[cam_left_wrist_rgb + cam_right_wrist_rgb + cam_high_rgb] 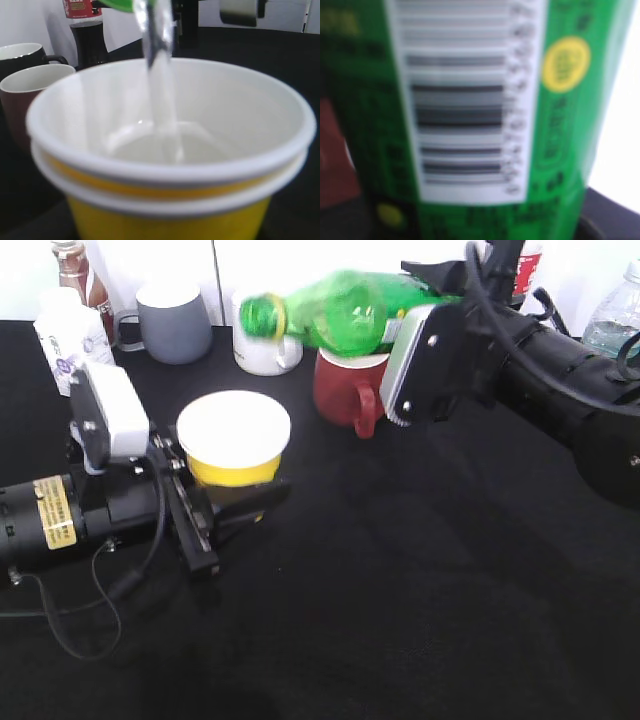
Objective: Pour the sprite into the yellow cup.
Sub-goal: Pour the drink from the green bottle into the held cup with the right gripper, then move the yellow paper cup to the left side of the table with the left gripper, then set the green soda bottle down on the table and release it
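Only your left wrist view shows clear liquid streaming into the yellow cup, clamped by the left end effector above the worktop left of the middle, while the right end effector grips the tipped sprite, barcode unreadable.

The sprite, a transparent bright-green plastic bottle, is held tipped almost horizontal, its open neck pointing left and slightly down above the mugs at the back of the desk. Its green label with a white barcode panel and a yellow round mark fills the right wrist view. The yellow cup, tapered with a white rim and white inside, stands upright. In the left wrist view a clear stream is seen falling into the cup, where a shallow pool of clear liquid lies at the bottom
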### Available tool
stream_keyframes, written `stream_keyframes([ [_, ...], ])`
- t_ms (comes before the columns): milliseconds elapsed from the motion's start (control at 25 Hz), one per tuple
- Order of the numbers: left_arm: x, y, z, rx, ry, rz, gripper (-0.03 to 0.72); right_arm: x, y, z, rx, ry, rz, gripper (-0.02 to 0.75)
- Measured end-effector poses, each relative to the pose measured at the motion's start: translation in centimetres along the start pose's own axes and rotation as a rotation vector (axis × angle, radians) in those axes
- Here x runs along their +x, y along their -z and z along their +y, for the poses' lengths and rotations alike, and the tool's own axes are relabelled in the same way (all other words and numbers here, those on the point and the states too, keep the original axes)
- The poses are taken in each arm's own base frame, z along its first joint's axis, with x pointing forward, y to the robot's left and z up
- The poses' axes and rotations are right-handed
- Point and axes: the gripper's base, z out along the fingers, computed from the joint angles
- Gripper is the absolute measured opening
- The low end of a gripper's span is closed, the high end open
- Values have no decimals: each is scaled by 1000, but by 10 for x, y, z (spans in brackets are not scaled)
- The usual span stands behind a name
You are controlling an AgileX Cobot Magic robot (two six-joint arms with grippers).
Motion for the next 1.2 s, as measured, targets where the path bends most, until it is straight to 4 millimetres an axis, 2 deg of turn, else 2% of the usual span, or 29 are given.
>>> stream_keyframes([
  [80, -2, 0, 3, -28, 15, -19, 420, 0, 0, 0, 1, -196, 2, 427],
  [240, -3, 1, 10, -113, 59, -42, 420, 0, 0, 0, 2, -891, 2, 426],
  [320, -4, 2, 16, -174, 90, -59, 420, 0, 0, 0, 2, -1169, 2, 426],
  [360, -5, 3, 19, -215, 110, -69, 420, 0, 0, 0, 3, -1241, 2, 426],
  [560, -7, 9, 39, -436, 103, -107, 420, 0, 0, -1, 8, -1292, -6, 426],
  [680, -8, 10, 64, -574, 74, -145, 420, -1, 0, -3, 26, -1294, -32, 426],
  [840, 8, -13, 111, -606, 53, -108, 420, -1, 0, -3, 26, -1295, -32, 426],
  [1000, 26, -46, 146, -579, 66, -113, 420, -1, 0, -3, 26, -1295, -31, 426],
  [1080, 36, -60, 158, -576, 76, -83, 420, -1, 0, -3, 26, -1295, -31, 426],
  [1200, 51, -68, 169, -583, 88, -47, 420, 0, 0, -4, 37, -1304, -25, 426],
])
